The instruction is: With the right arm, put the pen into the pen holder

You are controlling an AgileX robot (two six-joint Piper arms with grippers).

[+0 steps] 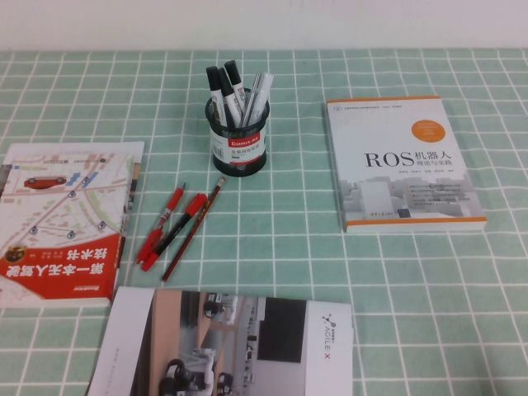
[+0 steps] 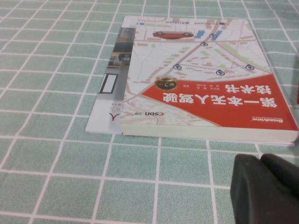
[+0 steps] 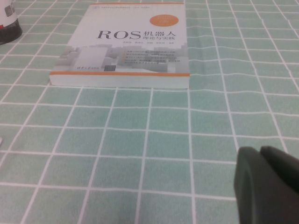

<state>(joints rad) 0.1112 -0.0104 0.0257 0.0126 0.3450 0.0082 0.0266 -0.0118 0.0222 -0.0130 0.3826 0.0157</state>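
The left gripper [image 2: 266, 186] shows only as a dark bulk at the edge of the left wrist view, low over the worktop [image 1: 396, 280] just short of the red-and-white map-cover book [image 2: 205, 88]; its jaws are closed. The right gripper [image 3: 268, 184] is likewise a dark shape over bare green-checked cloth, near the white ROS book [image 3: 128, 44], and its jaws are closed too. Neither holds anything visible. The pen [image 1: 256, 92], slim, grey and translucent with a silvery clip, stands tilted in the pen holder [image 1: 238, 144], a black mesh cup with a red-and-white label, beside white markers [image 1: 223, 95] with black caps. Red pens [image 1: 169, 227] lie on the worktop just in front of the cup. A brochure [image 1: 231, 346] lies nearest the camera.
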